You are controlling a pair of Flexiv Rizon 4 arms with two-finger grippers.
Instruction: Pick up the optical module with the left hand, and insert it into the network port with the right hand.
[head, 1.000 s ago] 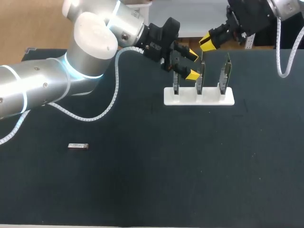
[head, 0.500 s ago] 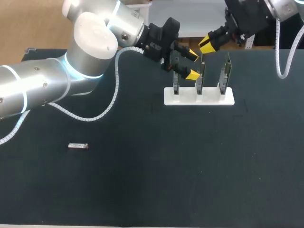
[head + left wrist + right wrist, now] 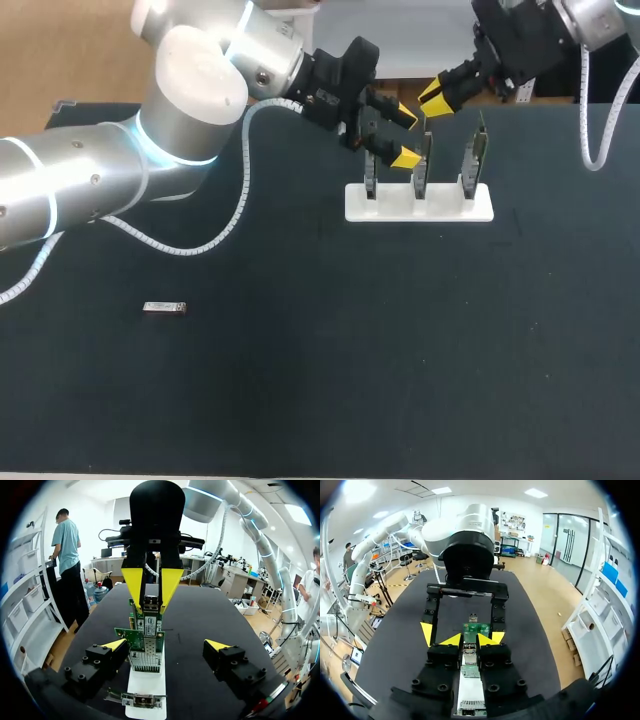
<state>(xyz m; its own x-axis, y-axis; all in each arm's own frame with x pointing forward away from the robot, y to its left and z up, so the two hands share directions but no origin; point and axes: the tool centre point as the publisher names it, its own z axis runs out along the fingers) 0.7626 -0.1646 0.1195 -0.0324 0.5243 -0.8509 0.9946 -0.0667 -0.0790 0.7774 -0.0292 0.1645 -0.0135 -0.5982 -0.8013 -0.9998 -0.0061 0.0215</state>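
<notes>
The optical module (image 3: 165, 308), a small silver bar, lies alone on the dark table at the left. A white rack (image 3: 440, 208) holds three upright green cards. My left gripper (image 3: 402, 137) is open, and its yellow tips are at the middle card, past the near one (image 3: 145, 641). My right gripper (image 3: 432, 97) points down at the top of the middle card (image 3: 420, 165). Its tips stand a narrow gap apart with a silver metal piece (image 3: 151, 603) filling that gap. Whether that piece is a module or the card's port cage I cannot tell. In the right wrist view my right gripper (image 3: 470, 640) looks along the rack (image 3: 470, 697).
The table (image 3: 330, 380) is a dark mat. A white coiled cable (image 3: 235, 215) hangs from my left arm over the mat. Another cable (image 3: 590, 110) hangs from my right arm at the far right.
My right wrist has turned very slightly. The left arm, the rack and the module on the table have not moved.
</notes>
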